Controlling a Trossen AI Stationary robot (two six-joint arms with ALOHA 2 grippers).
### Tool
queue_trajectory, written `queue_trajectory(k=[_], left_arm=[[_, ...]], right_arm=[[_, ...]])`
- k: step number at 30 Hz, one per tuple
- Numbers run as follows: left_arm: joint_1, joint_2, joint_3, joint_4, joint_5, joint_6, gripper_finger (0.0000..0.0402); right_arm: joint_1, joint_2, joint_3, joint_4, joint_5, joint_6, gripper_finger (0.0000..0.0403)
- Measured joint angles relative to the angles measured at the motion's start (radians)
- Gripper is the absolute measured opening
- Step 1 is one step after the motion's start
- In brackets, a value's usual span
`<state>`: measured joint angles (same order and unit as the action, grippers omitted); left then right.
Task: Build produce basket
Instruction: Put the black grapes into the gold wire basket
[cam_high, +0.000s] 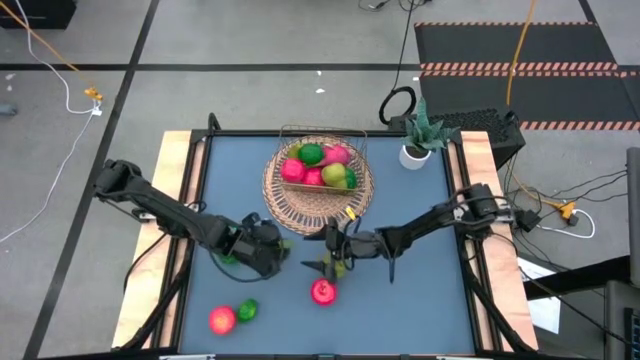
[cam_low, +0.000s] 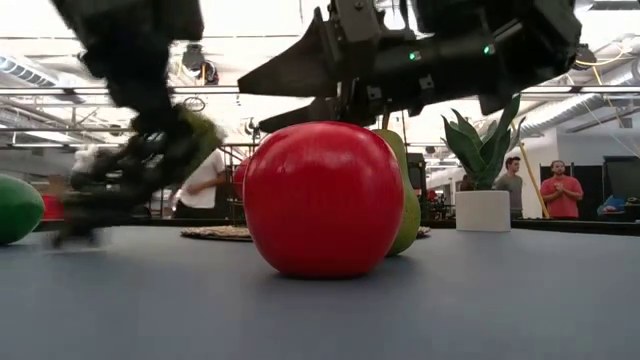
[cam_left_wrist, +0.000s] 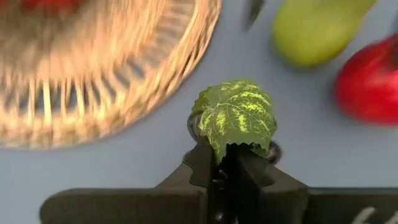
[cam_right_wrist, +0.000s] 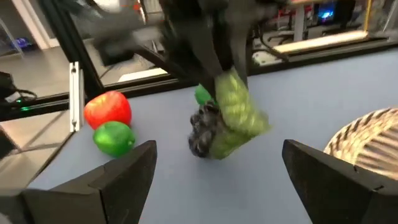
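Basket (cam_high: 318, 190) sits mid-table toward the back, already holding pink and green fruit. Left gripper (cam_left_wrist: 227, 163) is clamped tight on the grape bunch's green leaf (cam_left_wrist: 237, 115), just beside the rim, lifted I think. Right gripper (cam_right_wrist: 214, 174) hangs wide open, empty, over the pear (cam_left_wrist: 314, 28) and red apple (cam_low: 322, 198).

Bright overhead light, motion-blurred wrist views.

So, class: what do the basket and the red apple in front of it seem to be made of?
Basket: thin metal wire, gold-coloured; its open strands show. Red apple: probably moulded plastic, smooth and slightly glossy, with soft highlights on an even skin.
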<state>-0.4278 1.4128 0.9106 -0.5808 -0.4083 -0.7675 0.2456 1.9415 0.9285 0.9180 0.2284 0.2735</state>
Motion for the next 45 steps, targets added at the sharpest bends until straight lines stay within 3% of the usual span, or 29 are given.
queue_trajectory(k=[5, 12, 16, 20, 24, 26, 29, 33, 37, 41, 45], left_arm=[[0.008, 0.0, 0.082, 0.084, -0.065, 0.171, 0.0039], [0.04, 0.0, 0.094, 0.363, -0.064, 0.426, 0.0041], [0.058, 0.0, 0.094, 0.414, -0.041, 0.474, 0.0041], [0.059, 0.0, 0.094, 0.401, -0.037, 0.465, 0.0041], [0.045, 0.001, 0.094, 0.376, -0.032, 0.423, 0.0047], [0.037, 0.001, 0.094, 0.356, -0.035, 0.392, 0.0062], [0.021, 0.001, 0.094, 0.288, -0.067, 0.34, 0.0101], [0.003, 0.001, 0.094, 0.131, -0.138, 0.252, 0.0166], [0.0, 0.001, 0.094, -0.016, -0.179, 0.147, 0.0225], [0.0, 0.001, 0.094, -0.053, -0.204, 0.067, 0.0272], [0.003, 0.001, 0.094, -0.04, -0.206, 0.056, 0.0305]], right_arm=[[-0.01, 0.022, 0.021, -0.004, -0.024, 0.019, 0.0341], [-0.01, 0.022, 0.052, 0.041, -0.121, -0.052, 0.0341], [-0.006, 0.016, 0.062, 0.037, -0.127, -0.075, 0.0322], [-0.006, 0.013, 0.062, 0.018, -0.127, -0.074, 0.0251], [-0.009, 0.013, 0.062, 0.002, -0.124, -0.073, 0.012], [-0.016, -0.009, 0.062, -0.063, -0.125, -0.077, 0.0065], [-0.036, -0.081, 0.062, -0.262, -0.104, -0.077, 0.0062], [-0.071, -0.222, 0.06, -0.519, 0.071, -0.101, 0.006], [-0.126, -0.376, 0.06, -0.635, 0.19, -0.228, 0.0067], [-0.239, -0.483, 0.06, -0.683, 0.176, -0.265, 0.0055], [-0.371, -0.501, 0.062, -0.741, 0.087, -0.251, 0.0051]])
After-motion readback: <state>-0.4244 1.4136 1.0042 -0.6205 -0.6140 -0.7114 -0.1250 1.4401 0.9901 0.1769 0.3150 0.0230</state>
